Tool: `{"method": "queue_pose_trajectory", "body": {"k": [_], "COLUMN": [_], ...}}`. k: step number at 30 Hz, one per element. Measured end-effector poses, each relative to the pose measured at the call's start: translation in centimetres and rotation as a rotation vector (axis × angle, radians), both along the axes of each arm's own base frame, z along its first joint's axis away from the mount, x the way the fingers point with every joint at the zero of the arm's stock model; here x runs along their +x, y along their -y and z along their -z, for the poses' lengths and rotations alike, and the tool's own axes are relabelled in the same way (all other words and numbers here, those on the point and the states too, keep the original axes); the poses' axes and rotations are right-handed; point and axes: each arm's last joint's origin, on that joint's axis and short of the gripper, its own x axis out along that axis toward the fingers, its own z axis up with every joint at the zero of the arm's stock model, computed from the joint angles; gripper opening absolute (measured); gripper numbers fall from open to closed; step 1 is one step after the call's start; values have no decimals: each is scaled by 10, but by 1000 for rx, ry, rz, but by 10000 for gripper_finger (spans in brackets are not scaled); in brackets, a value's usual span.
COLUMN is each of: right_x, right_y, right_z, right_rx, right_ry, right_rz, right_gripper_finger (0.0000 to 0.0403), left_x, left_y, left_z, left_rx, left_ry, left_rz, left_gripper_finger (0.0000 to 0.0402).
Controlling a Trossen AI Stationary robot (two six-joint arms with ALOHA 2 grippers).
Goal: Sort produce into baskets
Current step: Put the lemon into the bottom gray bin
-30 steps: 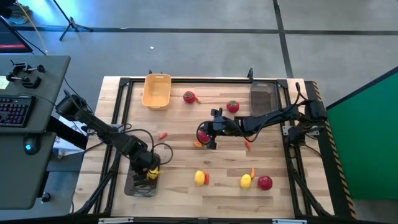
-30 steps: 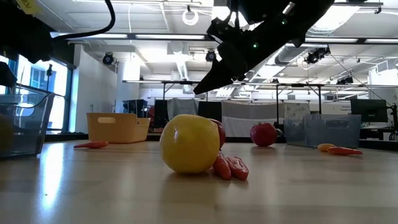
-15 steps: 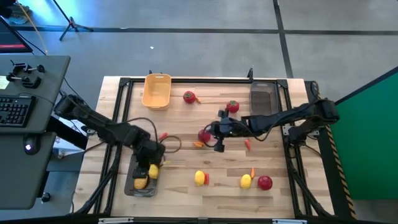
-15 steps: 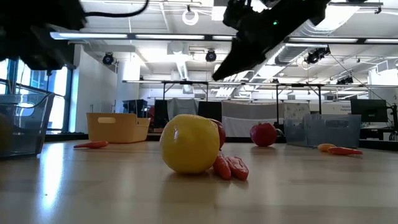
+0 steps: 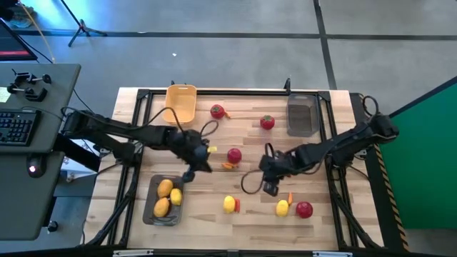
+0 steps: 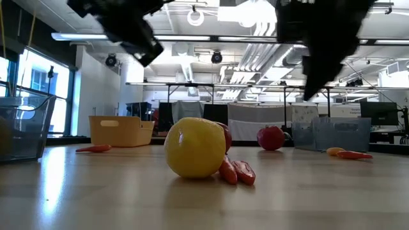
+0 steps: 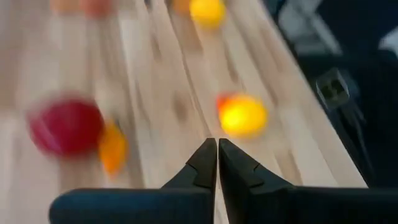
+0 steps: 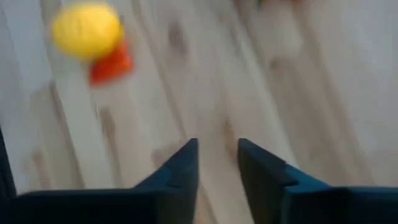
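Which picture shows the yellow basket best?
The high view: the yellow basket shows whole from above, empty, at the table's far edge. The low view gives only its side wall, far off behind a carrot piece. Neither wrist view shows it.

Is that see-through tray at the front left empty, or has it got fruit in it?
Not empty. The grey tray holds three yellow fruits, seen from above.

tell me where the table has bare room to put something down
Bare wood lies right of the grey tray and along the front edge left of the lemon. The middle is crowded: left hand, red fruit, right hand.
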Motion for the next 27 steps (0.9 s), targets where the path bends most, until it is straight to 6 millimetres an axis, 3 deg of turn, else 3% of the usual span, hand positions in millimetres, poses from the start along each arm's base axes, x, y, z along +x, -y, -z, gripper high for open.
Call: {"method": "queue_pose_trajectory", "body": {"k": [5,10,17,27], "right_x": [-18,-33,-45,-48], "right_y": [-21,-46,-65,-72], "right_z": [4,4,4,4], "right_rx": [4,33,-13,-289], "right_ry": [-108,-148,-120,2], "right_rz": [-78,-354,-640,-1023], "right_gripper_finger": [195,257,271,271], "left_x": [4,1,-5,-10], "left_y": [-14,-23,-33,-37], "left_z": [7,19,29,40], "left_rx": [-3,-1,1,26], "left_ry": [171,237,204,170], "left_rz": [-49,-82,-122,-165], "left_gripper_finger": [1,1,1,1]}}
